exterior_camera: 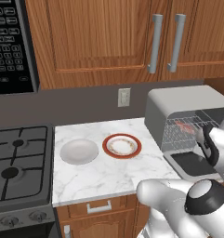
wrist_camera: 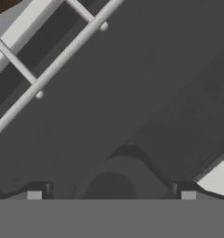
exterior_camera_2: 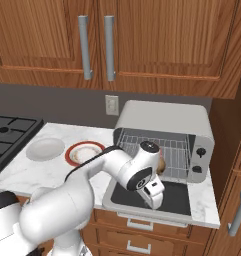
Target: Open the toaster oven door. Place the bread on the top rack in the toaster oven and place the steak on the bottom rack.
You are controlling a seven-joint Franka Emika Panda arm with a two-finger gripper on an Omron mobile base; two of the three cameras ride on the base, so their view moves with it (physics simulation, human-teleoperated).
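Your arm's white shoulder fills the near right of the left base view; beyond it the toaster oven (exterior_camera: pixel 187 109) stands with its door (exterior_camera: pixel 193 163) dropped flat onto the worktop (exterior_camera: pixel 99 174). You can see the steak (exterior_camera: pixel 184 126) lying on a wire rack inside; which rack is hard to tell.

From the right base view, the gripper (exterior_camera_2: pixel 155 196) hangs over the open door, and the bread (exterior_camera_2: pixel 162 165) sits on a rack just behind the wrist.

Looking along the hand, the fingers (wrist_camera: pixel 34 195) are spread wide, pinching nothing, above dark glass. Expect the roll to be light and soft: take it gently across its sides.

Flanking base views (shared toaster oven (exterior_camera: pixel 187 111))
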